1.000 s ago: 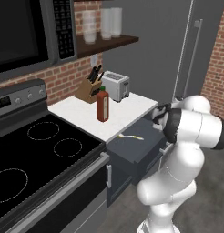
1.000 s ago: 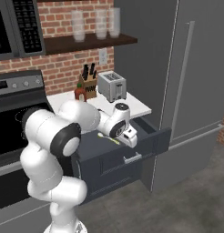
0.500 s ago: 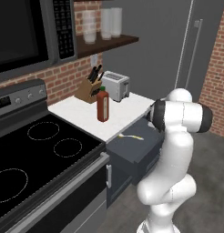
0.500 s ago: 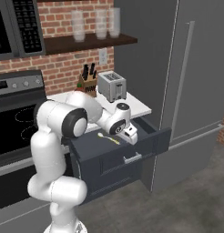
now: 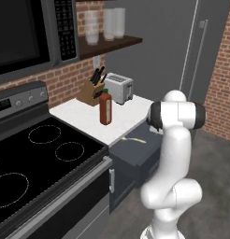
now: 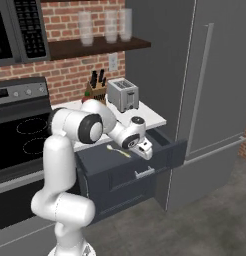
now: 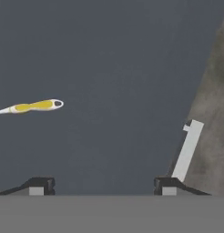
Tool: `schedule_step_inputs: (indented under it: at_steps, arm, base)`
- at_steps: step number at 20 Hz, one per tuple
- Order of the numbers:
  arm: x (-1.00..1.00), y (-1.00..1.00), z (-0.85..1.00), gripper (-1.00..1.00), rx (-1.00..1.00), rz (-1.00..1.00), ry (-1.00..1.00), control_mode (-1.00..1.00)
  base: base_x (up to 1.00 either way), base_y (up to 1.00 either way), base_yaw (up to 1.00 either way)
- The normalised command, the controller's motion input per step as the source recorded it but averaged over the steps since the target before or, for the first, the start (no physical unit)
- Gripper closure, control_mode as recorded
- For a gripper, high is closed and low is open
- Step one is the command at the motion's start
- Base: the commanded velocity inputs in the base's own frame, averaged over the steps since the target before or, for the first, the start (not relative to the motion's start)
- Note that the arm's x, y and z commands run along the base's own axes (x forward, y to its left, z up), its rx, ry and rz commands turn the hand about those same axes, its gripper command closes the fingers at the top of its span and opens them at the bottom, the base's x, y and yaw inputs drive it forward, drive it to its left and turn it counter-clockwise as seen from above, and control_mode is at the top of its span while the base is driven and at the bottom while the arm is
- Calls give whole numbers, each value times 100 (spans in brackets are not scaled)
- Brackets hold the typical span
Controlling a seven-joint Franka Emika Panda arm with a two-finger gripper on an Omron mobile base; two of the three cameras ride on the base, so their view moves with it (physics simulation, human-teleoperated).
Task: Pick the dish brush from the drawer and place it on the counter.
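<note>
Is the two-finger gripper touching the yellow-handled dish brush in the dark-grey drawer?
Apart. In the hand view the dish brush lies well clear of the gripper fingertips.

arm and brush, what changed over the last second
The arm swung its elbow up and over, from folded low to upright, while the gripper stayed over the open drawer, jaws apart, nothing held. The dish brush lies where it was on the drawer floor; the red bottle on the counter did not move.
</note>
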Motion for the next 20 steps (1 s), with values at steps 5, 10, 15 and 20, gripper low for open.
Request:
schedule_step_inputs:
  at_steps: [5,10,15,20]
  arm:
    - [0,-30,-38,-100,0,0,3,-100]
    - [0,-27,-43,-100,0,0,5,-100]
    - [-20,-54,-37,-100,-9,0,23,-100]
    - [-66,-95,-27,-100,-6,0,28,-100]
  base:
    - [0,0,0]
    - [0,0,0]
    - [0,0,0]
    - [0,0,0]
